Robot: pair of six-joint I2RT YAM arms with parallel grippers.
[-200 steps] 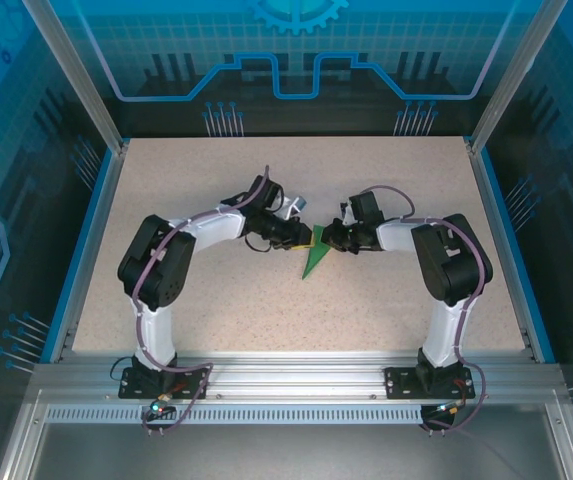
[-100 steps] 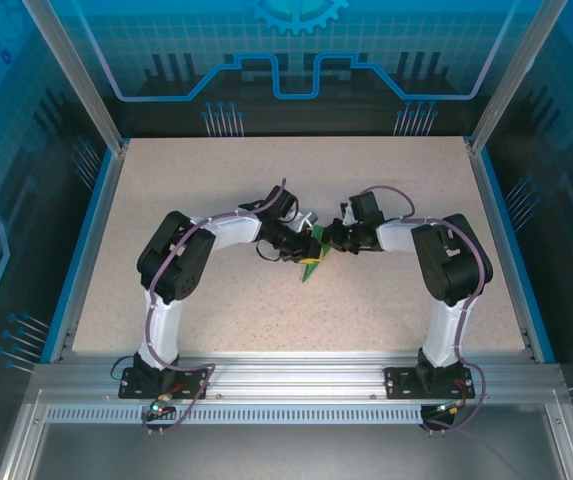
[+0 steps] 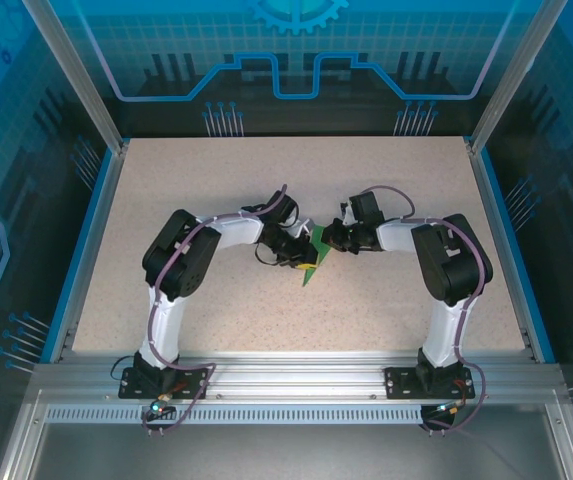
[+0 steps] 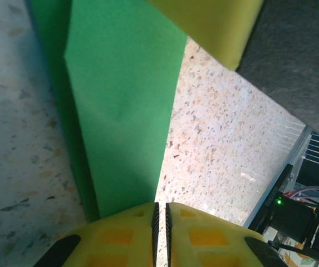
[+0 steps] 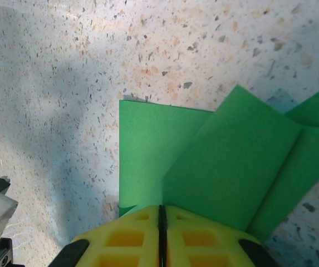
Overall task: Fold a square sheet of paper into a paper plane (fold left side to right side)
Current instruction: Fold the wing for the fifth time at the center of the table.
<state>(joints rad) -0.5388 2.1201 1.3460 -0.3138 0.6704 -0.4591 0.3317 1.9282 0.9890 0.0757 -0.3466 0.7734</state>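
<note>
The green sheet of paper (image 3: 311, 268), folded to a narrow pointed shape, lies mid-table between both grippers. My left gripper (image 3: 303, 256) is over its left side. In the left wrist view the folded paper (image 4: 120, 111) runs down to the left gripper (image 4: 160, 214), whose jaws are shut to a thin slit with nothing in it. My right gripper (image 3: 326, 240) is at the paper's far end. In the right wrist view it (image 5: 161, 214) is shut, tips on the paper (image 5: 226, 161), and a raised flap starts at its seam. One of the right gripper's yellow fingers (image 4: 215, 22) shows beyond the paper.
The speckled beige table (image 3: 266, 190) has blue rails (image 3: 94, 240) along its left and right sides and an aluminium frame (image 3: 296, 375) at the near edge. There is bare surface all around the paper.
My left gripper has come down and slightly nearer, onto the paper's left side. The paper now looks narrower than the earlier wide triangle. The right arm has stayed put.
</note>
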